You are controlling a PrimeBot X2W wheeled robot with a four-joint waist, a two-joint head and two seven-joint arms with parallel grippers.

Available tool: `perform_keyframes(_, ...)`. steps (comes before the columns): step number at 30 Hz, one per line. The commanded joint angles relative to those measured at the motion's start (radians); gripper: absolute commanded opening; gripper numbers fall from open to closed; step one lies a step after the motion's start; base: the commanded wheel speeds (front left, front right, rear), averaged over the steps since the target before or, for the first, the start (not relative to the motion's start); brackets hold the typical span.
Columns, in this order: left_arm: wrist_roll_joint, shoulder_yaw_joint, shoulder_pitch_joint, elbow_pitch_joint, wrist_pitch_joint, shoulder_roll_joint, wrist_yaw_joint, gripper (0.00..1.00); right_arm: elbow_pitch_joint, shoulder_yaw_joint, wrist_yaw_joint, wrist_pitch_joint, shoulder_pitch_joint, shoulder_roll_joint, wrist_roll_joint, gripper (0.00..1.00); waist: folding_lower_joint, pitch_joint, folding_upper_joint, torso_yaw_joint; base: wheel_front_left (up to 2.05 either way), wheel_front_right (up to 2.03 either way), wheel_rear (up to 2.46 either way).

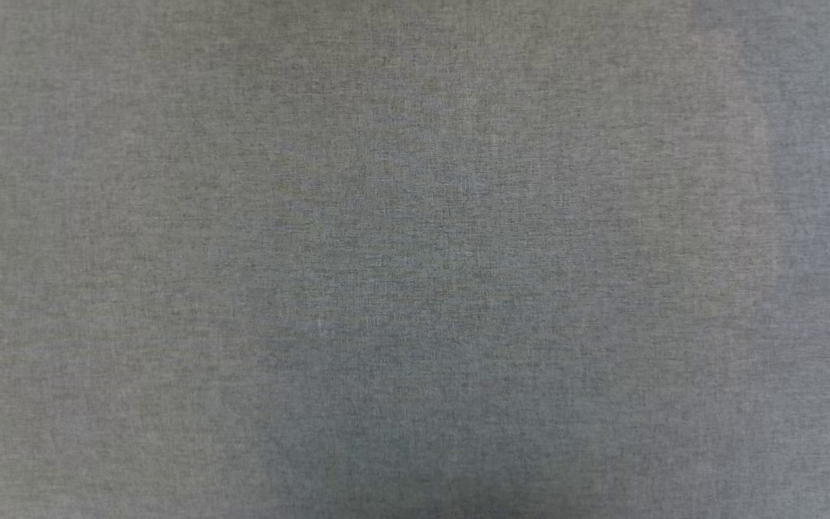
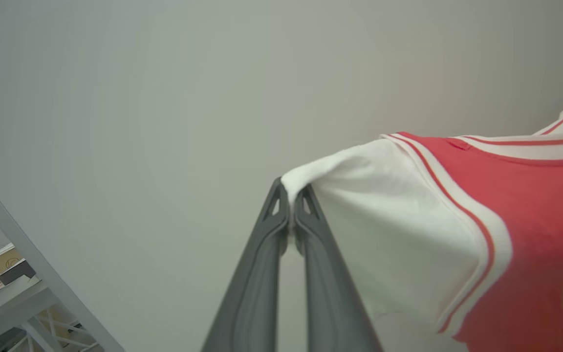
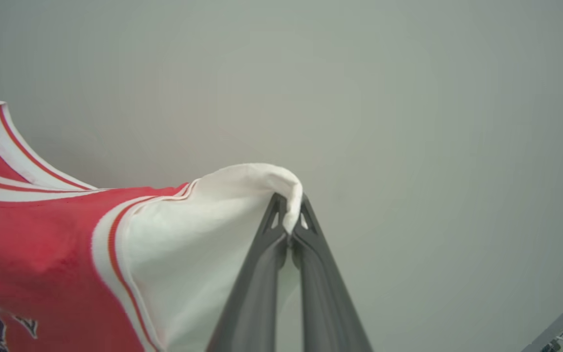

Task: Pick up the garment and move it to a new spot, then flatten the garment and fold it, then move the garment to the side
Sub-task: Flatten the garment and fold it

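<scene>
Fabric sat clamped in both grippers: my left gripper [image 2: 291, 198] was pressed together on the edge of one white sleeve [image 2: 399, 234], and my right gripper [image 3: 289, 208] was pinched shut on the edge of the other white sleeve [image 3: 198, 244]. The garment [image 2: 535, 220] hung in the air between them. Its red chest and striped collar were spread out against a pale wall [image 2: 164, 98], and the black lettering just showed at its lower edge. My head camera looked down on a plain grey woven surface [image 1: 415, 259], which I took for the counter. I judged this to be the carrying step, with the shirt lifted clear and not yet laid at its new spot. The next move called for lowering both arms together, keeping the sleeves apart and level, so that the body would land flat and unbunched before I let go.
</scene>
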Motion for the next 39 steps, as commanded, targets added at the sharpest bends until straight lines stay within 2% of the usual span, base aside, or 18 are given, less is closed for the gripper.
perform_keyframes(1, 0.001, -0.003, 0.02, 0.018, -0.012, -0.007, -0.007, 0.0, 0.016, 0.008, -0.001, -0.02, 0.007, 0.006, 0.016, 0.0, -0.0001, 0.007, 0.0, 0.001, 0.0, 0.0, 0.0)
perform_keyframes(7, -0.012, -0.017, 0.139, 0.068, -0.053, -0.03, -0.019, 0.0, 0.065, 0.065, -0.001, -0.096, 0.114, 0.042, 0.064, 0.0, -0.0001, -0.017, 0.0, -0.004, 0.0, 0.0, 0.0)
perform_keyframes(13, -0.034, 0.003, 0.338, 0.032, -0.066, -0.034, 0.001, 0.0, 0.078, 0.129, -0.001, -0.165, 0.27, 0.069, 0.136, 0.0, -0.0001, -0.082, 0.0, -0.007, 0.0, 0.0, 0.0)
perform_keyframes(20, -0.028, 0.084, 0.676, -0.17, -0.066, 0.003, 0.07, 0.0, 0.021, 0.2, -0.001, -0.232, 0.517, 0.041, 0.229, 0.0, -0.0001, -0.195, 0.0, -0.005, 0.0, 0.0, 0.0)
perform_keyframes(28, -0.041, 0.146, 1.104, -0.349, -0.067, 0.043, 0.147, 0.0, -0.117, 0.263, -0.001, -0.237, 0.842, -0.027, 0.295, 0.0, -0.0001, -0.328, 0.0, -0.012, 0.0, 0.0, 0.0)
perform_keyframes(34, -0.063, 0.173, 1.384, -0.413, -0.067, 0.047, 0.189, 0.0, -0.193, 0.259, -0.001, -0.216, 1.116, -0.058, 0.314, 0.0, -0.0001, -0.408, 0.0, -0.009, 0.0, 0.0, 0.0)
perform_keyframes(39, -0.056, 0.189, 1.551, -0.411, -0.067, 0.041, 0.207, 0.0, -0.238, 0.218, -0.001, -0.196, 1.316, -0.065, 0.32, 0.0, -0.0001, -0.446, 0.0, -0.013, 0.0, 0.0, 0.0)
